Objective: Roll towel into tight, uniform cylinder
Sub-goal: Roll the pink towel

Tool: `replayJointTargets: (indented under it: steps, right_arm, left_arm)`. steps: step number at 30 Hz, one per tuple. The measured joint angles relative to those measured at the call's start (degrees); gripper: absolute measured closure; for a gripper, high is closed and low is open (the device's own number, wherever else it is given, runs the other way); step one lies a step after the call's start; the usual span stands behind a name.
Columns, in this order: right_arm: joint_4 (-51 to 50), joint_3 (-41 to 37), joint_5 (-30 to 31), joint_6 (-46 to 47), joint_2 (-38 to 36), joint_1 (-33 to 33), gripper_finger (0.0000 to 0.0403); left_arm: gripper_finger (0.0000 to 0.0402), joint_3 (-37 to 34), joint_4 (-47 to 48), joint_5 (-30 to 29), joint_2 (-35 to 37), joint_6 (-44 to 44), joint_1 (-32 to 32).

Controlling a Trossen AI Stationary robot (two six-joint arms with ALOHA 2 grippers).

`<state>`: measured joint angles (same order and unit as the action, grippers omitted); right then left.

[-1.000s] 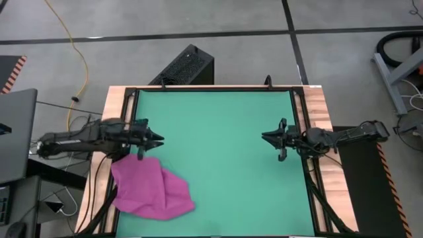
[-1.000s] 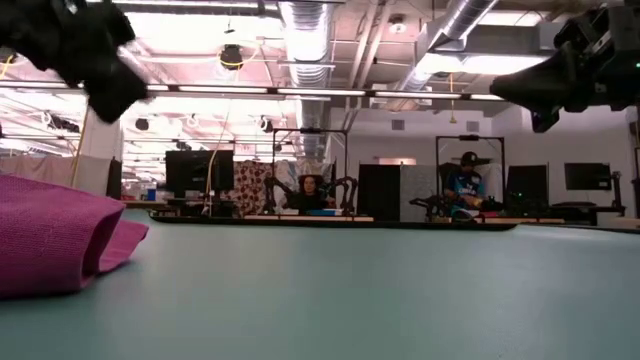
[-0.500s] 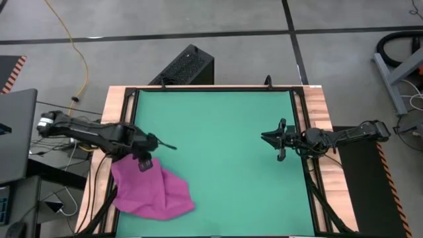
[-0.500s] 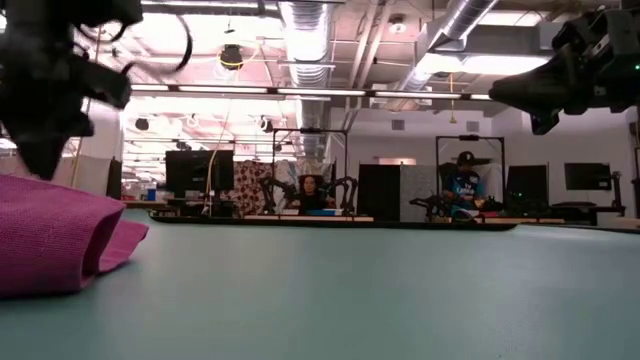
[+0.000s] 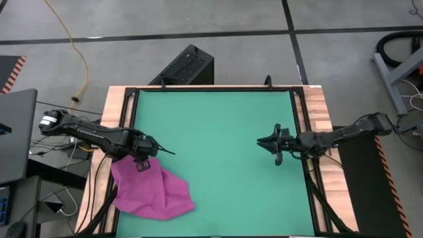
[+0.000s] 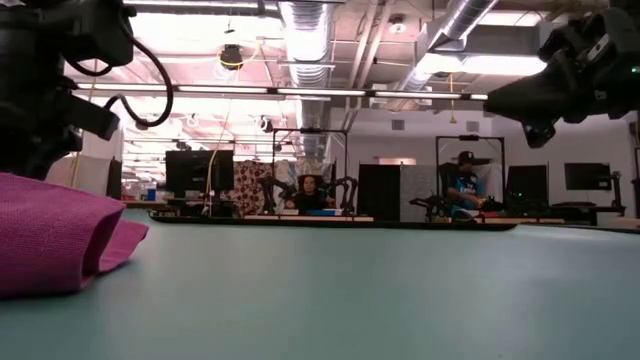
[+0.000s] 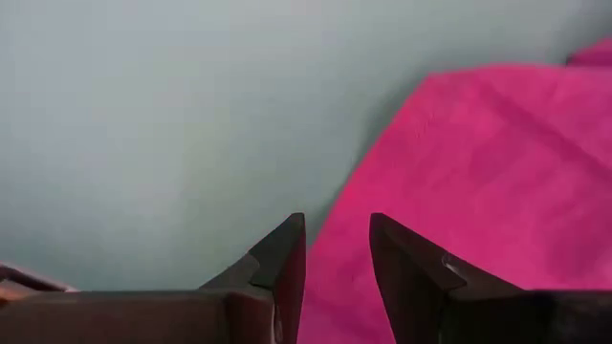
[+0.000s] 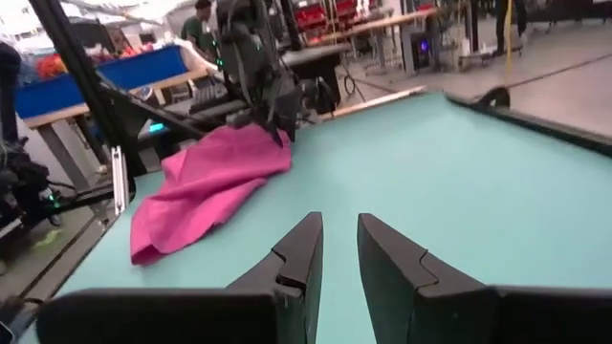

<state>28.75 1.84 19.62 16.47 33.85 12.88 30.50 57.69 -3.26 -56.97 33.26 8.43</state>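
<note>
The magenta-pink towel point(image 5: 153, 188) lies crumpled at the near left corner of the green mat point(image 5: 218, 132); its white tag does not show. It also shows in the low view point(image 6: 50, 235) and the right wrist view point(image 8: 206, 182). My left gripper point(image 5: 144, 160) points down at the towel's far edge. In the left wrist view point(image 7: 338, 229) its fingers stand a narrow gap apart, empty, just above the towel point(image 7: 459, 172). My right gripper point(image 5: 260, 141) hovers at the mat's right side, far from the towel, its fingers nearly together and empty point(image 8: 339, 225).
A black frame rail and wooden table strips point(image 5: 317, 106) border the mat. A black box point(image 5: 188, 66) stands on the floor behind the table, a laptop point(image 5: 16, 132) to the left. People sit at desks point(image 6: 462, 180) far behind.
My left gripper has tipped downward and dropped onto the towel's far edge. My right gripper has moved slightly toward the mat's centre.
</note>
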Motion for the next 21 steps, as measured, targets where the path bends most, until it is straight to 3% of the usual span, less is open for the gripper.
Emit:
replayJointTargets:
  steps: [7,12,16,21]
  right_arm:
    - [3.98,17.62,-0.17,-3.1,28.5,0.2,0.031]
    - [0.04,34.68,-0.46,8.8,48.07,-0.98,0.031]
    - [-8.58,47.92,-6.15,17.2,61.56,-0.99,0.031]
    - [-14.61,63.91,-13.28,16.25,75.43,0.35,0.0318]
  left_arm:
    - [0.0292,0.0,-0.89,-0.16,-0.02,0.55,0.0]
    - [0.0292,0.0,-1.79,0.67,-0.02,1.26,0.02]
    - [0.0292,0.0,-1.93,2.83,0.0,-0.61,0.02]
    - [0.0292,0.0,-2.21,3.03,0.0,-3.57,0.02]
